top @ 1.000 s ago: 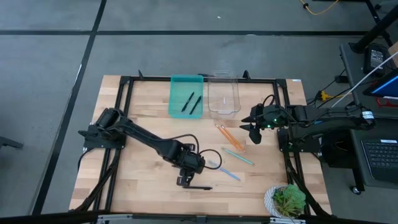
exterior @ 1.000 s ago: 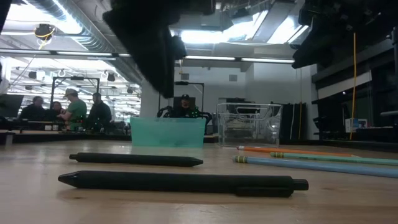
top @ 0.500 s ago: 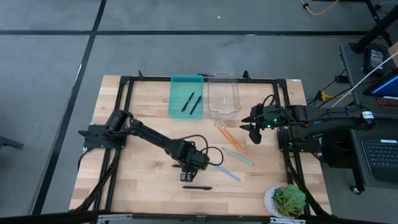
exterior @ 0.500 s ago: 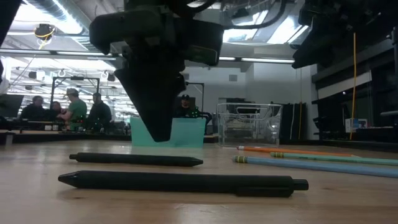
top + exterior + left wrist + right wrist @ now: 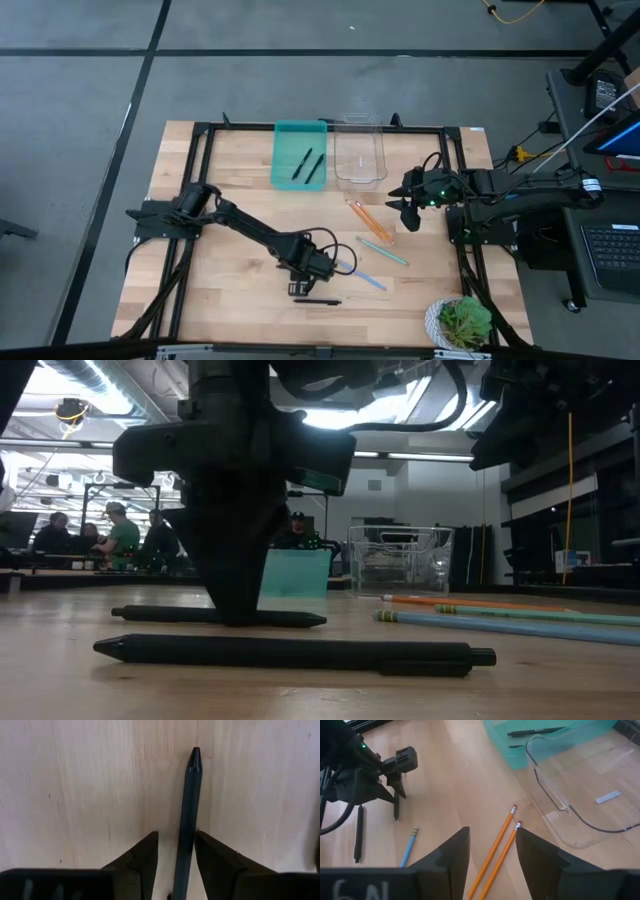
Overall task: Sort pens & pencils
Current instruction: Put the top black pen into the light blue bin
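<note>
Two pens [image 5: 309,165] binned already; left gripper [image 5: 176,851] spread astride third pen [image 5: 187,820], lined for grasping; right gripper [image 5: 490,851] parked agape.

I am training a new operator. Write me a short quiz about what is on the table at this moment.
1. True or false: the teal bin holds two black pens.
2. What lies between the open jaws of the left gripper? A) an orange pencil B) a black pen C) a light-blue pencil
3. Fill in: the right gripper waits beside the clear bin. The number of pencils inside that bin is ____.

Key: 1 true; 2 B; 3 zero.
</note>
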Robot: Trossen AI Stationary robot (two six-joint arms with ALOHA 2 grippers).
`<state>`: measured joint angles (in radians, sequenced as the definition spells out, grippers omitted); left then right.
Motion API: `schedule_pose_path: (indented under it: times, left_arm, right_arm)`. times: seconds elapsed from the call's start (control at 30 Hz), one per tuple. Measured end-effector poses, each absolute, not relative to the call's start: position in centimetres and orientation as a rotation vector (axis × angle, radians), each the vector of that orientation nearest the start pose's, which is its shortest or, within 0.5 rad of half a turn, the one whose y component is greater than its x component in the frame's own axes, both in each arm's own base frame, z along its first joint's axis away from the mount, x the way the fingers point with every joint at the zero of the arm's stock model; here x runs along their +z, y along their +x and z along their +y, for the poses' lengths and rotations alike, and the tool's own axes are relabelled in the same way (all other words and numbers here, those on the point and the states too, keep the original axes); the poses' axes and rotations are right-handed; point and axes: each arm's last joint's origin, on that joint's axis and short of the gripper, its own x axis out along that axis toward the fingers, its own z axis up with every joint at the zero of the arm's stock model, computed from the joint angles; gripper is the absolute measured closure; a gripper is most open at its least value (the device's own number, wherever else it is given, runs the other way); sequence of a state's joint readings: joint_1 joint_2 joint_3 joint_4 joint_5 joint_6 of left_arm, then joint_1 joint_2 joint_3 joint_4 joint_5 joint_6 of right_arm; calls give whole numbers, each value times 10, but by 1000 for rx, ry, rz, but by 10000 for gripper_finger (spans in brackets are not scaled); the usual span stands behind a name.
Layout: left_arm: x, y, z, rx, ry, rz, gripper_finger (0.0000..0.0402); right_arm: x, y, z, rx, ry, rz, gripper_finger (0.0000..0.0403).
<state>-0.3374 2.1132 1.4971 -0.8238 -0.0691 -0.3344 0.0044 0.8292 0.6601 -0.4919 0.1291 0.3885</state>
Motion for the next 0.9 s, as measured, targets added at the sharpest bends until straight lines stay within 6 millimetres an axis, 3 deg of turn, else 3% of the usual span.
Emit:
schedule_pose_path:
  times: [0.2, 0.47, 0.73, 0.9]
  left_arm:
    - [140, 381, -131, 27, 20, 1433, 289]
    - [139, 379, -131, 36, 31, 1447, 385]
    - [147, 377, -124, 75, 19, 1442, 385]
    - [176, 372, -113, 104, 12, 1397, 385]
  right_arm:
    - [257, 169, -3, -247, 330, 628, 241]
    - [257, 169, -3, -246, 330, 627, 241]
    - [257, 169, -3, -247, 330, 627, 241]
    - [257, 169, -3, -246, 329, 628, 241]
